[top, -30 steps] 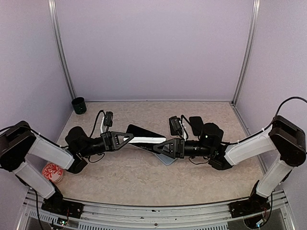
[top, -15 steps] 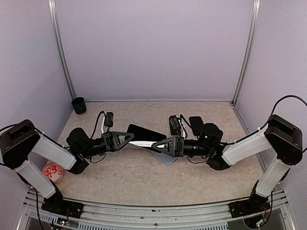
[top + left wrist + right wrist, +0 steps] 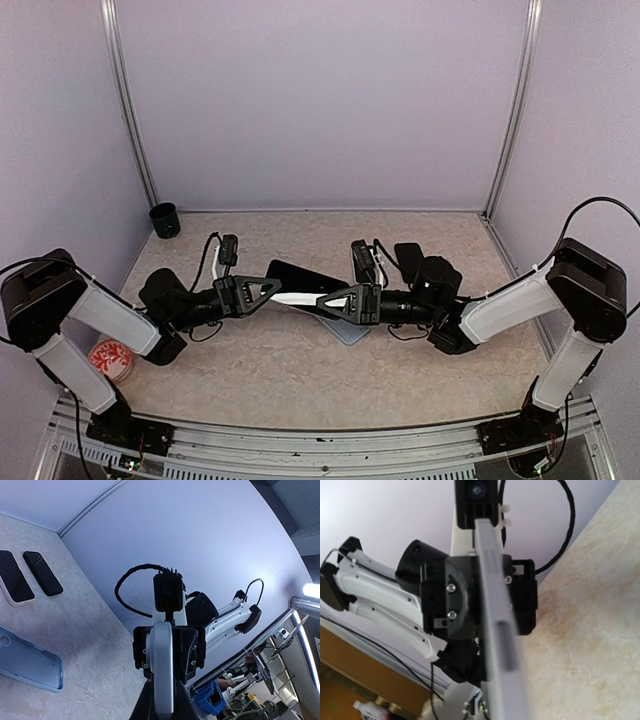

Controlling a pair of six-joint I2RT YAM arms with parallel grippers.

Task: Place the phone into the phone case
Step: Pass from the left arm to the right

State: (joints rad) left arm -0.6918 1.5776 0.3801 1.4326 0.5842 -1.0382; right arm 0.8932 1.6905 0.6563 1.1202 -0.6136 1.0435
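The white phone (image 3: 300, 297) hangs edge-on above the bench (image 3: 260, 375), clamped at one end by the left end effector (image 3: 270, 291), with the right end effector (image 3: 328, 304) still closing around the other. The blue phone case (image 3: 347, 331) lies empty underneath; seating the phone is not yet done.

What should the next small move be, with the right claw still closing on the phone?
Probably open the left claw once the right one has closed. The left claw grips the phone by one end, holding it edge-on above the table, and the right claw is still closing around the other end; with both gripping, neither arm can turn or lower it alone. The case lies on the table close beside the right claw, so the right arm looks better placed to bring the phone down into it.
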